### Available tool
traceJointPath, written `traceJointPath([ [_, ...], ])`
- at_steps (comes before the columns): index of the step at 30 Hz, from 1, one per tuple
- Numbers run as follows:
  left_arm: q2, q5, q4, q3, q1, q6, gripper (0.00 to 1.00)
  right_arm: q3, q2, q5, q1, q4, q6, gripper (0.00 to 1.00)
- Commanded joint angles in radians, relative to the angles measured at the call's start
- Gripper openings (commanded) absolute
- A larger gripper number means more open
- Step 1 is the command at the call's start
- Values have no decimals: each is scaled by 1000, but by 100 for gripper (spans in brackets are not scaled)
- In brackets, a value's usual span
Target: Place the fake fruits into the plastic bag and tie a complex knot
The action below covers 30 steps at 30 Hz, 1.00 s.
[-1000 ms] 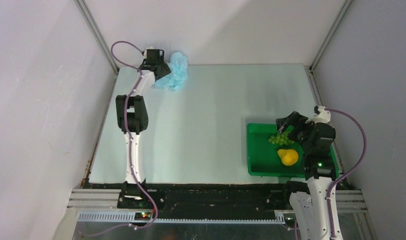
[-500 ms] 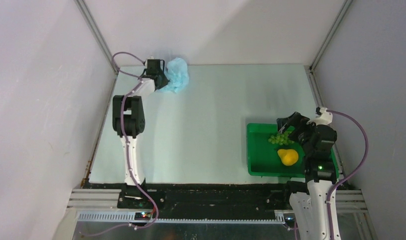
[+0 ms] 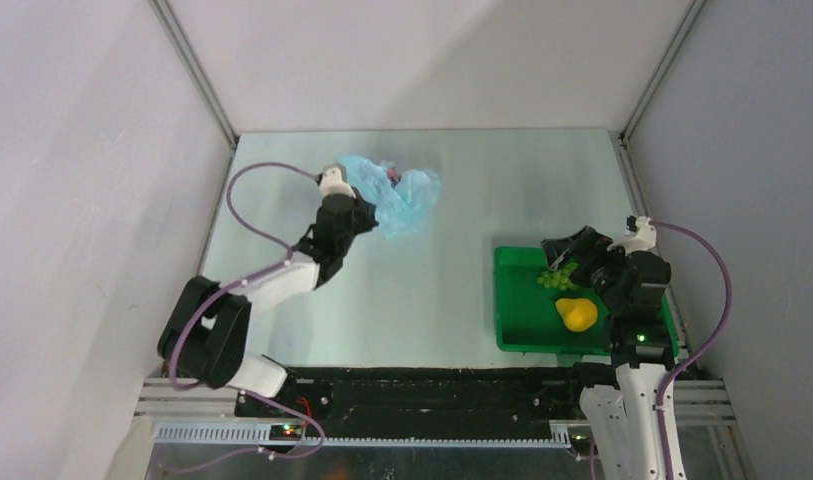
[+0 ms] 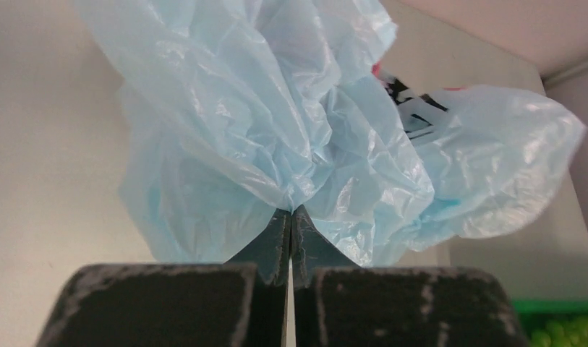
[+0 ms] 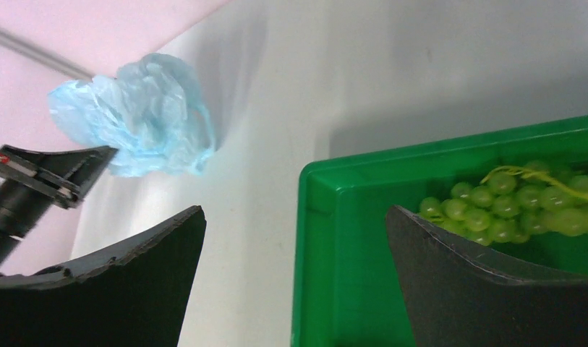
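Note:
The light-blue plastic bag (image 3: 397, 198) hangs crumpled over the middle of the table, its pink-and-dark print showing (image 4: 406, 108). My left gripper (image 3: 367, 212) is shut on a pinch of the bag (image 4: 291, 213). Green grapes (image 3: 557, 279) and a yellow pear-like fruit (image 3: 579, 314) lie in the green tray (image 3: 517, 320) at the right. My right gripper (image 3: 572, 250) stands open over the tray's far-left part, its fingers astride the tray's corner (image 5: 294, 213), with nothing held. The grapes (image 5: 508, 206) lie just beyond its right finger. The bag (image 5: 135, 116) shows far off in the right wrist view.
Pale walls close the table at the back and both sides, with metal corner posts (image 3: 197, 75). The arms' bases stand on a black rail (image 3: 432, 395) at the near edge.
My left gripper closed on the bag at the far-left corner, then carried it toward the middle of the table. The right gripper shifted slightly over the tray and stayed open.

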Motion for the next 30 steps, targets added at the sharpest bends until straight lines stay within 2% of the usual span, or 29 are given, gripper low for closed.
traceJointPath([
  [1, -124, -100, 203, -177, -118, 23, 0, 7, -18, -19, 64, -23, 83, 99],
  [7, -318, -66, 295, -404, -277, 150, 0, 7, -14, 84, 258, -40, 144, 99],
  [11, -423, -10, 393, -611, -313, 180, 0, 7, 16, 185, 438, -40, 164, 99],
  [13, -489, -24, 363, -665, -332, 187, 2, 7, 36, 233, 510, -33, 179, 99],
  [14, -508, -31, 330, -680, -343, 184, 6, 7, 52, 258, 533, -25, 183, 99],
  [15, -558, -34, 307, -700, -348, 179, 23, 7, 58, 269, 578, -21, 193, 99],
  [16, -585, -41, 248, -704, -354, 168, 32, 7, 71, 297, 599, -14, 198, 99],
  [17, -649, -44, 206, -698, -357, 154, 48, 7, 85, 315, 642, -10, 209, 99],
  [19, -753, -52, 53, -657, -363, 134, 61, 7, 107, 365, 705, 4, 221, 99],
  [22, -878, -40, -232, -553, -373, 121, 74, 7, 141, 457, 801, 36, 232, 99],
  [23, -916, -43, -294, -484, -373, 109, 81, 7, 159, 483, 818, 44, 239, 99],
  [26, -941, -44, -565, -305, -372, 113, 96, 7, 200, 521, 880, 91, 250, 99],
  [30, -847, -17, -758, -74, -367, 190, 99, 14, 280, 554, 924, 153, 257, 99],
])
